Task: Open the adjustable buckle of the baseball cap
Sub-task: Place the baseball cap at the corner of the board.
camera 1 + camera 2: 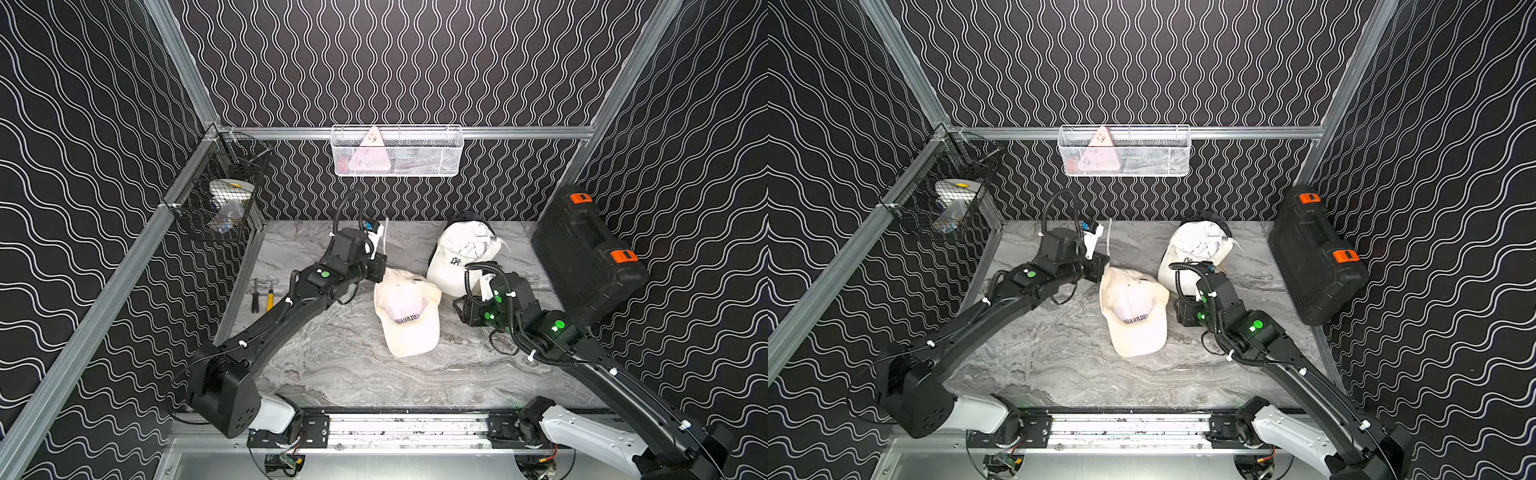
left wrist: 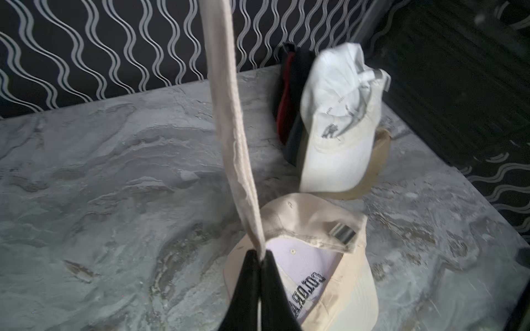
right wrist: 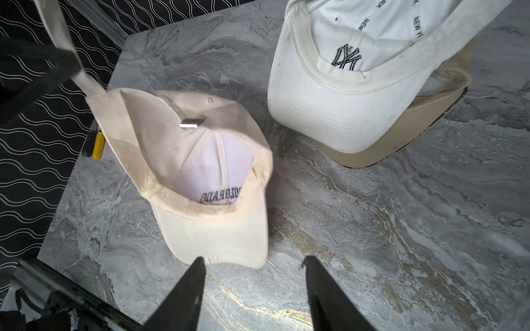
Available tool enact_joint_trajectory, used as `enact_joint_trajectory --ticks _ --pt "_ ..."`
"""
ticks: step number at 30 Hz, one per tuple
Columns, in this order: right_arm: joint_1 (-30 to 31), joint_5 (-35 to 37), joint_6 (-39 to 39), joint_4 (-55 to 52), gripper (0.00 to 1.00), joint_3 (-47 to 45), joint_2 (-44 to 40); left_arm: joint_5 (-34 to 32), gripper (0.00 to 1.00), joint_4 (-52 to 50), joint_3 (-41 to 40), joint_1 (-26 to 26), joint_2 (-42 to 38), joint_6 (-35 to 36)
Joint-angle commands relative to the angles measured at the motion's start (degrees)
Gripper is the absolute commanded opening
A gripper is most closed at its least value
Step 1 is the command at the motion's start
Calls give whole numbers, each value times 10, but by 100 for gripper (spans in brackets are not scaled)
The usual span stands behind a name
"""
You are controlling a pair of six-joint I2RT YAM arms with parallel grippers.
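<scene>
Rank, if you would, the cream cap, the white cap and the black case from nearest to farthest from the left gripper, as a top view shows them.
Measured from the left gripper:
1. Cream cap, right at the fingertips; the gripper clamps its strap.
2. White cap, farther to the robot's right, toward the back wall.
3. Black case, leaning at the right wall.

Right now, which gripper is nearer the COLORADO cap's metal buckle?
Left. The left gripper is shut on the strap at the back rim of the COLORADO cap, beside the buckle. The right gripper hangs open off the brim.
</scene>
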Motion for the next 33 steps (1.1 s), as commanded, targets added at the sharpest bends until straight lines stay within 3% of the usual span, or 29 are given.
enact_joint_trajectory --ticks 1,16,33 --pt "-1 8 -5 -4 58 -4 -6 25 0 19 22 35 16 -13" --pt "-7 -5 -9 9 58 -7 8 48 0 14 114 204 98 -40" --pt "-17 -44 -6 36 58 44 72 39 0 -77 344 313 213 -43"
